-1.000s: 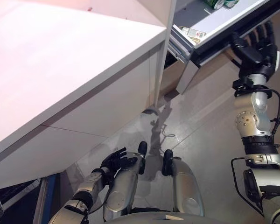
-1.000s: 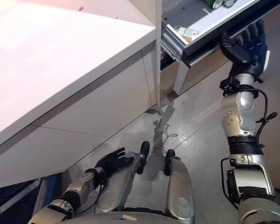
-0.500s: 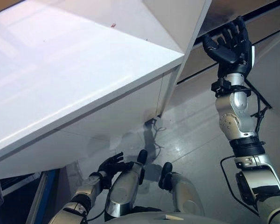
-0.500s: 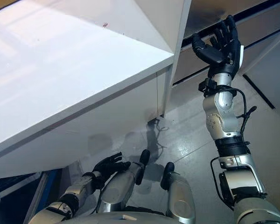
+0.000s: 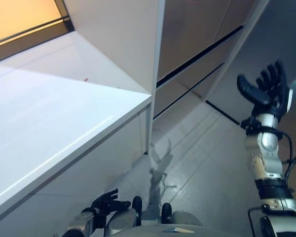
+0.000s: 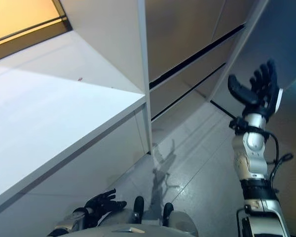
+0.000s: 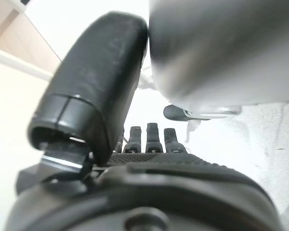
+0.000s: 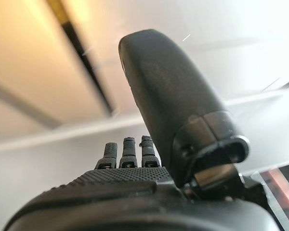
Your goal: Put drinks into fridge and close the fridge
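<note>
The fridge front [image 5: 197,29] is a row of brown panels with dark gaps between them, all flush and shut. My right hand [image 5: 266,94] is raised in the air to the right of the fridge, fingers straight and spread, apart from the panels and holding nothing. Its fingers [image 8: 130,151] point at the grey panel right of the fridge front. My left hand [image 5: 104,202] hangs low near the floor with relaxed fingers and is empty; it also shows in the left wrist view [image 7: 149,139].
A white counter [image 5: 54,113] juts out on the left, and its white end panel [image 5: 155,74] stands against the fridge. An orange-lit strip [image 5: 19,17] lies at the top left. Grey tiled floor [image 5: 197,148] stretches before the fridge.
The fridge drawer with drinks, open a second ago with my right hand on its front, is now shut. My right hand has come off the front. The camera view has shifted.
</note>
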You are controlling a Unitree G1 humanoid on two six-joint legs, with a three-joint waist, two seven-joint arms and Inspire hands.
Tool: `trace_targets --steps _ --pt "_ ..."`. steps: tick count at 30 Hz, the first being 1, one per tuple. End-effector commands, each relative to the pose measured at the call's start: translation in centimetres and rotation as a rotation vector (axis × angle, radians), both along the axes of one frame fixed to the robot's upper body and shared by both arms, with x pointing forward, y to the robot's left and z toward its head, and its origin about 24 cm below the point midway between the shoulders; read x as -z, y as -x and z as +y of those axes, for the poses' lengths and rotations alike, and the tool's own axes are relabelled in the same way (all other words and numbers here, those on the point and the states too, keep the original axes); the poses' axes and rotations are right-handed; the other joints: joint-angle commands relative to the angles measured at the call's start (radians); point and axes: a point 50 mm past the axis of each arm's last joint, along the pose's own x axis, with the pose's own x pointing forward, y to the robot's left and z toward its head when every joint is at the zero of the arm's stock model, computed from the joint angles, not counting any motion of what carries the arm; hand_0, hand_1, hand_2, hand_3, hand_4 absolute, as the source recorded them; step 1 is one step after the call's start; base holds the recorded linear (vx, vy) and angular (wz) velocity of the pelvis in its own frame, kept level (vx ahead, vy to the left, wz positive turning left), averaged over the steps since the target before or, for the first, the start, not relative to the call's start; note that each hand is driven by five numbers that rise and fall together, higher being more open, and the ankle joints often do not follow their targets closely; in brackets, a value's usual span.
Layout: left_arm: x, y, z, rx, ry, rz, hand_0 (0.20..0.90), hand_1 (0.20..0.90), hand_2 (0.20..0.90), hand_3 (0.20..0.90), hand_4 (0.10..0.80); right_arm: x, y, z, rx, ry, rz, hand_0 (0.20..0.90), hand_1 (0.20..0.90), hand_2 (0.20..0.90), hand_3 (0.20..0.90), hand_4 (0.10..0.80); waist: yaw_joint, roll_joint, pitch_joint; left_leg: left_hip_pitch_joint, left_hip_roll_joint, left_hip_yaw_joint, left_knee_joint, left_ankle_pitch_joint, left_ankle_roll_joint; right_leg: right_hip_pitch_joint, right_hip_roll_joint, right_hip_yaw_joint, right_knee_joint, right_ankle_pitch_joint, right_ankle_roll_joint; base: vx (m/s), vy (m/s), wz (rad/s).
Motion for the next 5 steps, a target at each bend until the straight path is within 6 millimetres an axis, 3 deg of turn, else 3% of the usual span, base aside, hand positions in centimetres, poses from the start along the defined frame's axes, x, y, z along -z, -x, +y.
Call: trace_targets --steps 1,5 --pt "0.5 1.6 -0.2 0.02 -0.012 0.052 0.9 0.9 0.9 0.9 0.8 1.5 0.6 -0.4 -0.101 -0.016 0.046 0.9 0.9 0.9 0.9 0.8 -0.008 0.011 -0.07 0.026 -0.001 0.052 -0.031 -0.081 0.003 -0.031 -0.004 -0.01 0.002 0.018 0.044 -0.039 -0.039 -0.05" --pt "0.4 1.7 0.7 -0.001 -0.044 0.055 0.9 0.9 0.9 0.9 0.8 9.1 3.3 0.5 -0.199 -0.148 0.375 0.9 0.9 0.9 0.9 0.8 -0.02 0.01 -0.089 0.045 0.016 0.077 -0.075 -0.06 -0.011 -0.014 0.001 -0.025 -0.024 0.023 0.046 -0.031 -0.04 -0.12"
